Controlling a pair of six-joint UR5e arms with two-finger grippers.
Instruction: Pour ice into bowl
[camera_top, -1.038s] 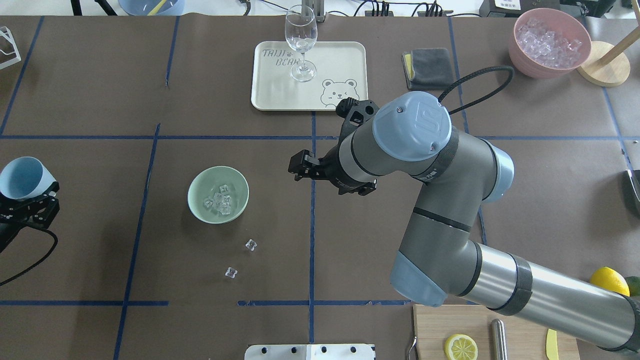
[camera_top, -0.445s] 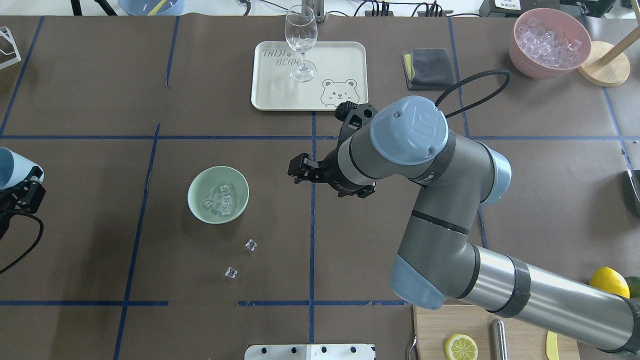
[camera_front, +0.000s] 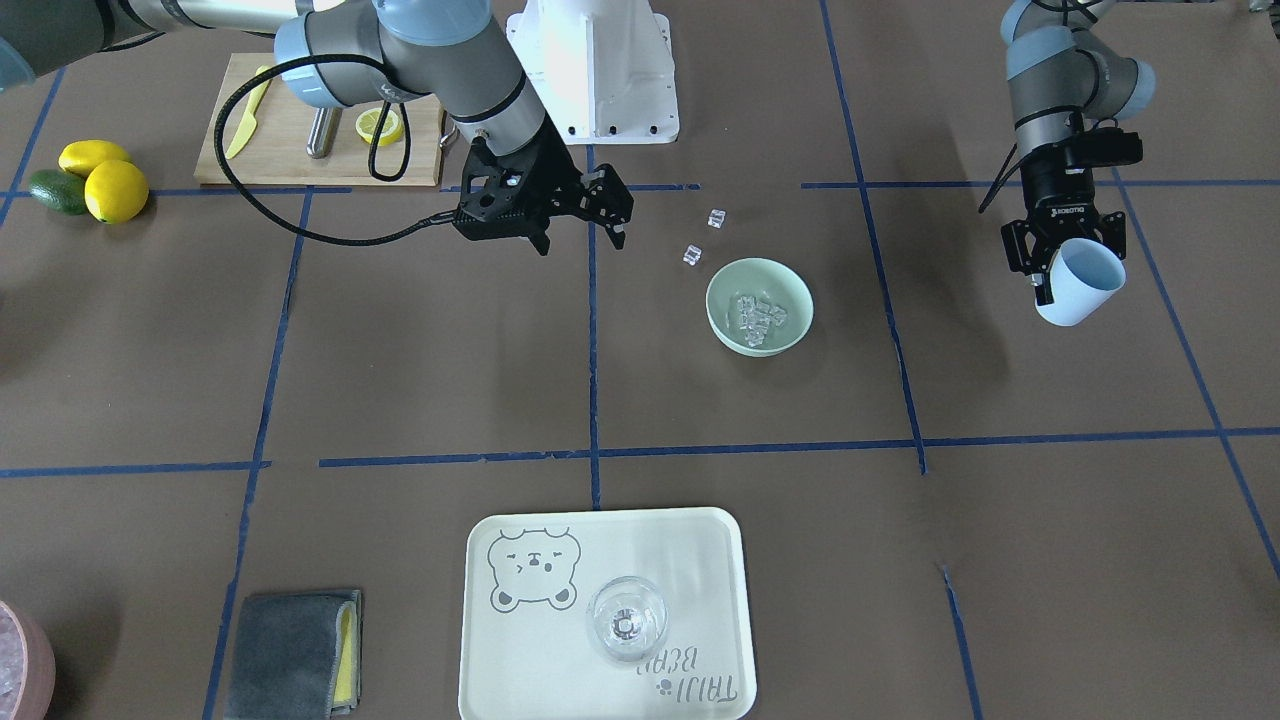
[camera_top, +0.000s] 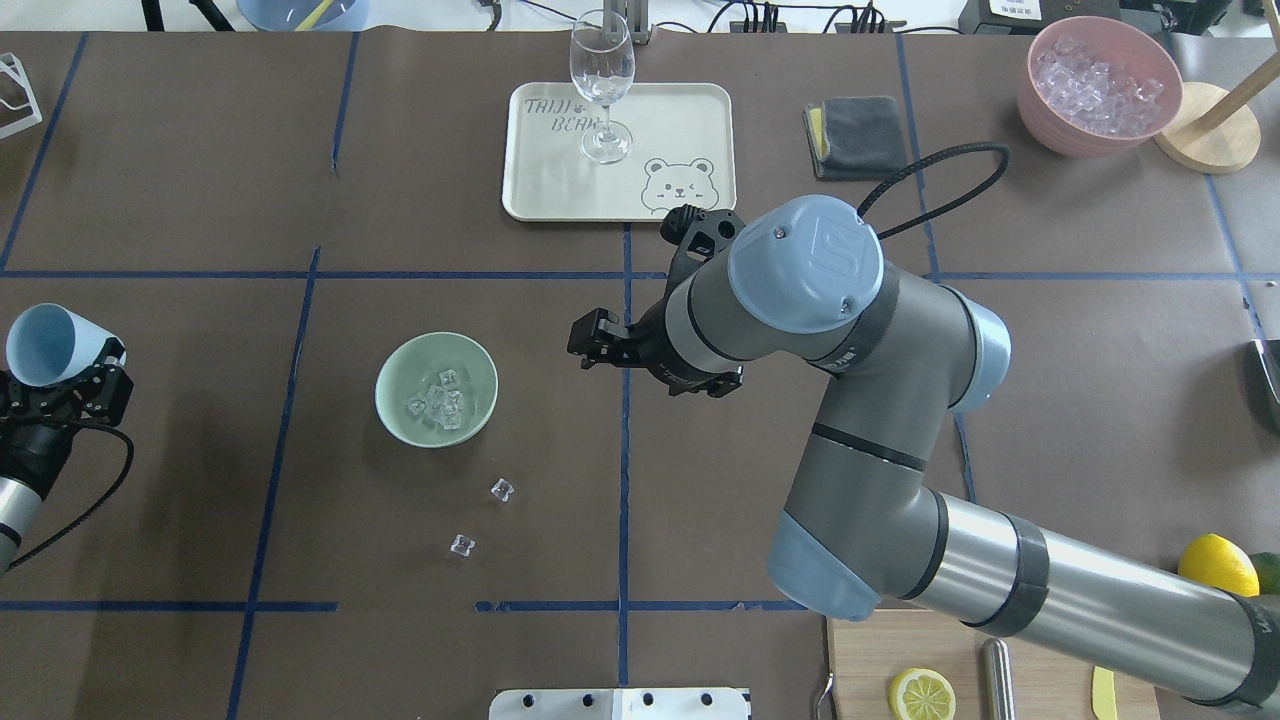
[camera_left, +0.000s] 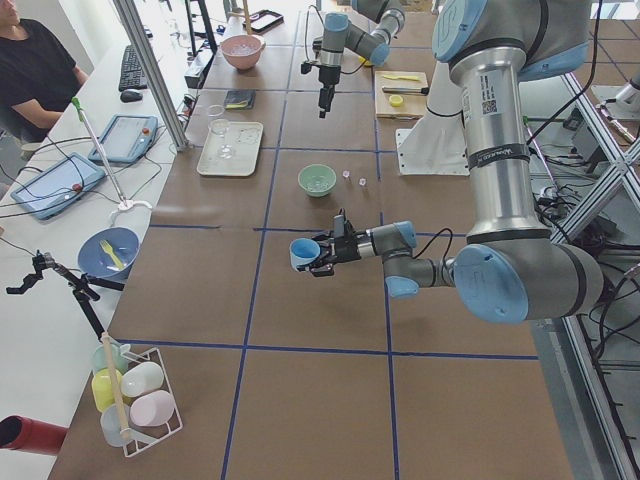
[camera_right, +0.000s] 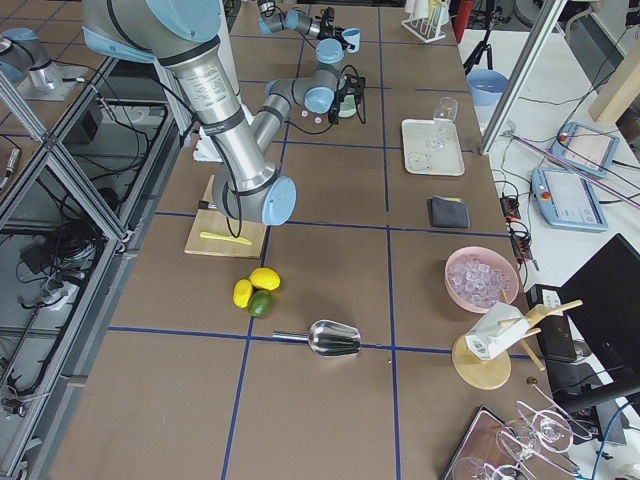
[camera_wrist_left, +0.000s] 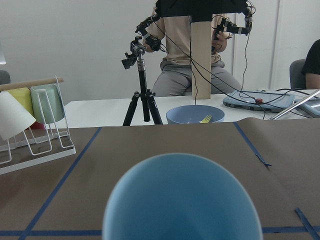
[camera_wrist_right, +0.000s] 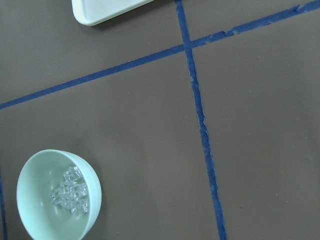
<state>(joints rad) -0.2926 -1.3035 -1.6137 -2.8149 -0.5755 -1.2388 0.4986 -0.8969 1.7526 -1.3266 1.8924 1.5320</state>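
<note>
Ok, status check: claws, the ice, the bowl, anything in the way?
Left claw shut on blue cup, away from bowl. Right claw open, empty. Ice in bowl; two cubes loose on table beside it. Nothing blocking.

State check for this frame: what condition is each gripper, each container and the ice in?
left gripper: shut on blue cup, held in the air.
blue cup: tipped sideways, looks empty.
bowl: upright on table, holding ice.
ice: mostly in bowl; two cubes lie loose on the table.
right gripper: open, empty.
wine glass: upright on tray, empty.
pink bowl: full of other ice.
</note>
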